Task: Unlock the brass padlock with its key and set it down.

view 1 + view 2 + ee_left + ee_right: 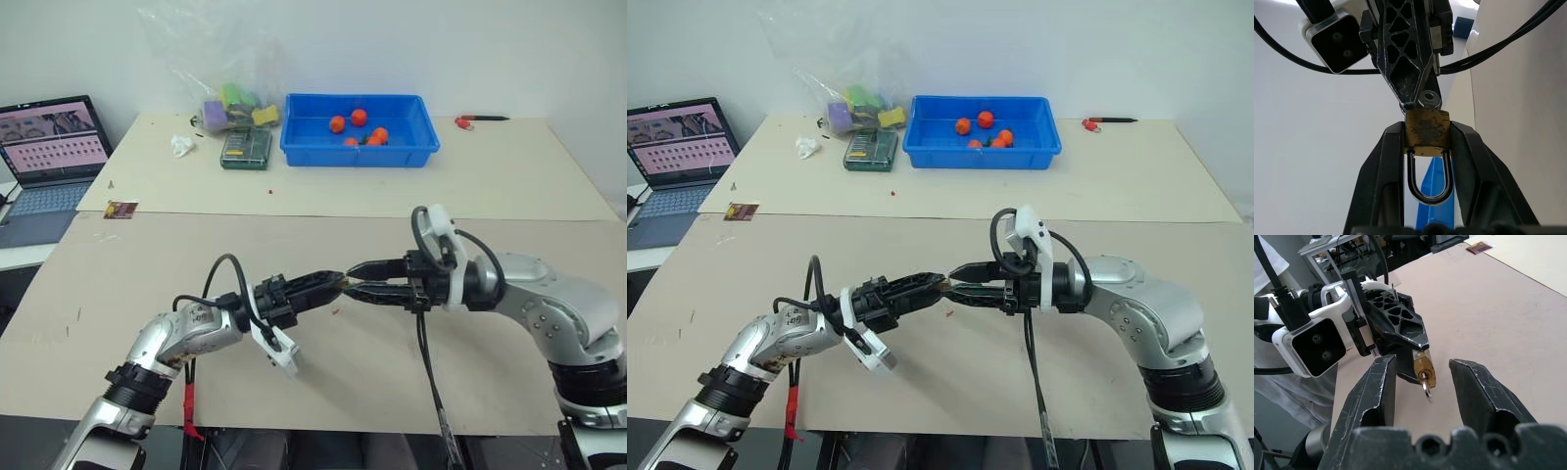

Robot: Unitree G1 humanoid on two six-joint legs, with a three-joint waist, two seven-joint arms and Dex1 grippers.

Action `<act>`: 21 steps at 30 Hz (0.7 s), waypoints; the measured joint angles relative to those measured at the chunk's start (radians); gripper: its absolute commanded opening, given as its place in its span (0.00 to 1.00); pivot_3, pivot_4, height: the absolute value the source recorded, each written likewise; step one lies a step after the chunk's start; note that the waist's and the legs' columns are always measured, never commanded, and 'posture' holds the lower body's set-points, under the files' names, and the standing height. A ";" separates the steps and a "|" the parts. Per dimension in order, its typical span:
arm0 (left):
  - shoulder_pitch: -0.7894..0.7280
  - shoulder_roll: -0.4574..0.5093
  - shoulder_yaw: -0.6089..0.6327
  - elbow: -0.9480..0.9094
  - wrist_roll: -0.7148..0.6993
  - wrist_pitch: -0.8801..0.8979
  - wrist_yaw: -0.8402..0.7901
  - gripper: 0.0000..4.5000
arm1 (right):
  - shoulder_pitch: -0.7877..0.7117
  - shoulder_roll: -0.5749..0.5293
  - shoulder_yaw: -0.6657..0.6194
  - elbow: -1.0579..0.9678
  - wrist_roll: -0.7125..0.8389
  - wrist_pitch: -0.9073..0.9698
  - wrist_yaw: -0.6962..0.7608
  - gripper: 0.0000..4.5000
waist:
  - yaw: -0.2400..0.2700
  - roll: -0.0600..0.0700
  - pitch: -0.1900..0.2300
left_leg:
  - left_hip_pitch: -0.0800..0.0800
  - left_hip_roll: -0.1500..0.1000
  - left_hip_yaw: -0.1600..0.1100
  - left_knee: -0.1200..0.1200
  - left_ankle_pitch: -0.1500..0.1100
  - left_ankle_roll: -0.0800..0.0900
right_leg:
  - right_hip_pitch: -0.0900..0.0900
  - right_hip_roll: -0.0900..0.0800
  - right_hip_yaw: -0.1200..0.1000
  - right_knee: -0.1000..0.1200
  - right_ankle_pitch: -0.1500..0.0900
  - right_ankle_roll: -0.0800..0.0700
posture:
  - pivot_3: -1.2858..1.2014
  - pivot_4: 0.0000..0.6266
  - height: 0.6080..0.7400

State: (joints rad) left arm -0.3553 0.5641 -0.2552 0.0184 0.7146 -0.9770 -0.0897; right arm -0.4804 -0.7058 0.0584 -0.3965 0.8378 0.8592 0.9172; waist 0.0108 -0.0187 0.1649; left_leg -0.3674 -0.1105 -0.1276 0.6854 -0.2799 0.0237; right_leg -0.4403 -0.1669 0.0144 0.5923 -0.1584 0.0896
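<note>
Hands (pixel 343 285) level, tip to tip

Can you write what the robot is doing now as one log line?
left gripper: shut on brass padlock | key: in padlock | right gripper: open around key

White wall (pixel 509 49), two beige tables (pixel 147 284), laptop (pixel 49 157) at left

Padlock (pixel 1426 130): dull brass, tarnished w/ dark blotches, rough-looking; shackle is smooth shiny steel. Key (pixel 1425 384): bright silvery metal. Left gripper (pixel 1426 142) & right gripper (pixel 1422 377): matt black plastic fingers, scuffed grey at edges. Table (pixel 294 245): matt beige board, smooth. Bin (pixel 294 147), upper centre: glossy blue plastic. Bag (pixel 186 59), upper left: clear crinkly film.
</note>
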 measured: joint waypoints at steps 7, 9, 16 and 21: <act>0.000 0.000 0.000 0.000 0.000 0.009 0.000 0.18 | -0.012 0.028 0.014 0.012 -0.023 -0.002 0.005 0.49 | 0.001 0.000 0.000 | 0.000 0.000 0.000 0.000 0.000 0.000 | 0.000 0.000 0.000 0.000 0.000 0.000 | 0.52 0.24 1.00; 0.000 0.000 0.000 0.000 0.000 0.011 0.000 0.18 | -0.012 0.033 0.017 0.013 -0.030 -0.002 0.005 0.49 | 0.000 0.000 0.000 | 0.000 0.000 0.000 0.000 0.000 0.000 | 0.000 0.000 0.000 0.000 0.000 0.000 | 0.52 0.24 1.00; 0.001 0.000 0.000 0.000 0.000 0.012 0.003 0.18 | -0.012 0.054 0.024 0.013 -0.035 -0.002 -0.004 0.18 | 0.000 0.000 0.000 | 0.000 0.001 0.000 0.000 0.000 -0.001 | 0.000 0.001 0.000 0.000 0.000 -0.001 | 0.52 0.24 1.00; 0.001 0.000 -0.002 0.000 -0.005 0.015 0.001 0.18 | -0.014 0.054 0.024 0.014 -0.050 -0.002 -0.003 0.03 | -0.001 0.000 0.000 | 0.000 0.001 0.000 0.000 0.000 -0.001 | 0.000 0.001 0.000 0.000 0.000 -0.001 | 0.52 0.24 1.00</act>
State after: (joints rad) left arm -0.3545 0.5639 -0.2574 0.0183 0.7093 -0.9617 -0.0886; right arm -0.4942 -0.6517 0.0824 -0.3829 0.7879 0.8572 0.9143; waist 0.0103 -0.0186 0.1648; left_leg -0.3675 -0.1099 -0.1276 0.6854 -0.2798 0.0229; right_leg -0.4406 -0.1659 0.0143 0.5926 -0.1580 0.0888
